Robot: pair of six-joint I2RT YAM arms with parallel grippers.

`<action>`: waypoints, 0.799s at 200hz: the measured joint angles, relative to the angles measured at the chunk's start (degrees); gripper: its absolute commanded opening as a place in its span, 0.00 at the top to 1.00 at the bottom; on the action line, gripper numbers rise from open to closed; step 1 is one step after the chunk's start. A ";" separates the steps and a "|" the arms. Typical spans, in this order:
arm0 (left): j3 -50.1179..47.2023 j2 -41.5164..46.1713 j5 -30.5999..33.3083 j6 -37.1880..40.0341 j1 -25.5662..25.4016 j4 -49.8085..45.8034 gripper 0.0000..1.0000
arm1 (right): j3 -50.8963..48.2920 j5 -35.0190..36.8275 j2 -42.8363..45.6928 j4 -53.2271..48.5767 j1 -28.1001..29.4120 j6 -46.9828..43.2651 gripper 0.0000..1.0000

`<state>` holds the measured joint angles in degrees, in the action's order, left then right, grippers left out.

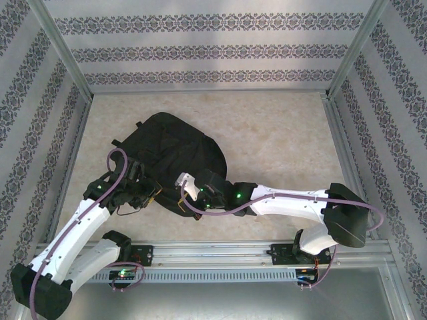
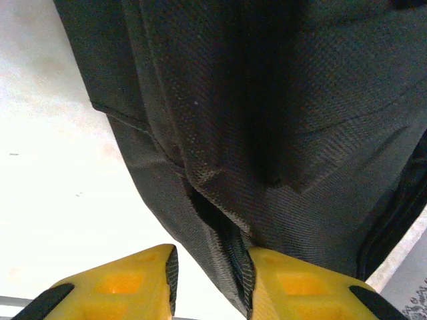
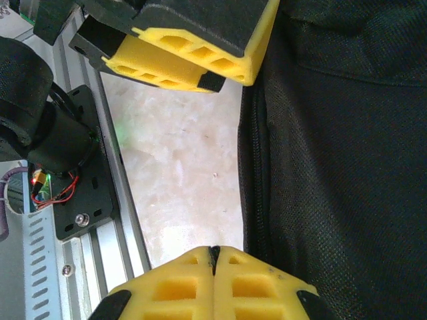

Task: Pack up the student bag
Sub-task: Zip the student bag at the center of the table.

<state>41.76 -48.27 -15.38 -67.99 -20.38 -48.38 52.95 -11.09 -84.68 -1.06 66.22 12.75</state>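
Observation:
The student bag [image 1: 177, 157], a large black fabric backpack, lies flat on the pale table left of centre. My left gripper [image 1: 152, 193] is at its near left edge. In the left wrist view the bag's zippered edge [image 2: 227, 253] hangs between the yellow fingers [image 2: 127, 280]. It touches the right finger, and a gap stays at the left one, so the left gripper [image 2: 212, 257] is open. My right gripper [image 3: 213, 250] is shut with nothing in it, just beside the bag's zippered side [image 3: 257, 167]. From above, the right gripper [image 1: 181, 190] sits at the bag's near edge.
An aluminium rail [image 1: 220, 253] carrying both arm bases runs along the near edge. The left gripper's yellow fingers [image 3: 193, 53] hang close ahead of the right gripper. Patterned walls [image 1: 213, 50] enclose the table on three sides, with bare table [image 1: 287, 147] to the bag's right.

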 measured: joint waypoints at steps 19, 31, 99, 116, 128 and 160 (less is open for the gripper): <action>-1.18 0.33 -0.66 -0.66 -0.20 1.18 0.67 | -0.42 0.04 0.22 0.48 0.00 0.66 1.00; -2.75 0.52 -1.25 -1.38 -0.20 2.21 0.68 | -0.83 0.04 0.44 0.76 0.00 0.92 1.00; -6.14 -3.37 -1.92 -2.97 -0.26 7.04 0.79 | -4.17 0.48 2.54 1.99 0.00 2.82 1.00; -5.46 -4.17 -1.42 -2.62 -0.31 7.26 0.87 | -5.27 1.14 4.04 2.12 0.00 3.50 1.00; -5.05 -4.24 -0.94 -2.01 -0.31 7.21 0.93 | -6.12 1.44 5.33 2.14 -0.07 3.67 1.00; -4.63 -3.87 0.24 -0.15 -0.31 6.80 1.00 | -8.52 3.02 8.52 1.55 -0.22 3.85 1.00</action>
<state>37.12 -52.14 -15.14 -68.14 -20.69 -41.58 44.42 -8.08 -76.16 0.49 66.00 16.60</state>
